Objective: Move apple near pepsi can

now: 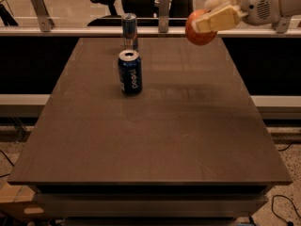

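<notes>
Hanging above the table's (164,140) far edge at one o'clock, the gripper (206,17) clamps the apple (195,35), well apart from the pepsi can (130,73) at eleven o'clock. Risks: the round apple rolling once released, or a low approach toppling the pepsi can or the slim can (129,28) behind it.

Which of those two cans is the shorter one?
The dark blue pepsi can, in front of the slimmer can. The jaws hold the apple at upper right.
</notes>
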### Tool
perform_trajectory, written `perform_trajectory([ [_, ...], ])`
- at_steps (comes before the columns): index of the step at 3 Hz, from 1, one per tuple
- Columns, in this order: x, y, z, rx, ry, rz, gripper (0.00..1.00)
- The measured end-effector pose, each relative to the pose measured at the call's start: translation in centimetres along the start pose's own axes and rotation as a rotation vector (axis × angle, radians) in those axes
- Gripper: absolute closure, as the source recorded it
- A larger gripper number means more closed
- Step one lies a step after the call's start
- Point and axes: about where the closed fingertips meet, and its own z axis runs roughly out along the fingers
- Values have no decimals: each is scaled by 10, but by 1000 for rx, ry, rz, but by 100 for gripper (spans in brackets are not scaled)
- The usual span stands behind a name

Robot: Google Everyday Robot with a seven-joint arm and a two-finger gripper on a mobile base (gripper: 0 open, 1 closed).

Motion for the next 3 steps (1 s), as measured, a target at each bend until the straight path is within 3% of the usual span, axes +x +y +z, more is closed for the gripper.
perform_trajectory([
  [1, -2, 18, 4, -1, -23, 6, 100],
  [3, 5, 40, 28, 72, 93, 22, 100],
])
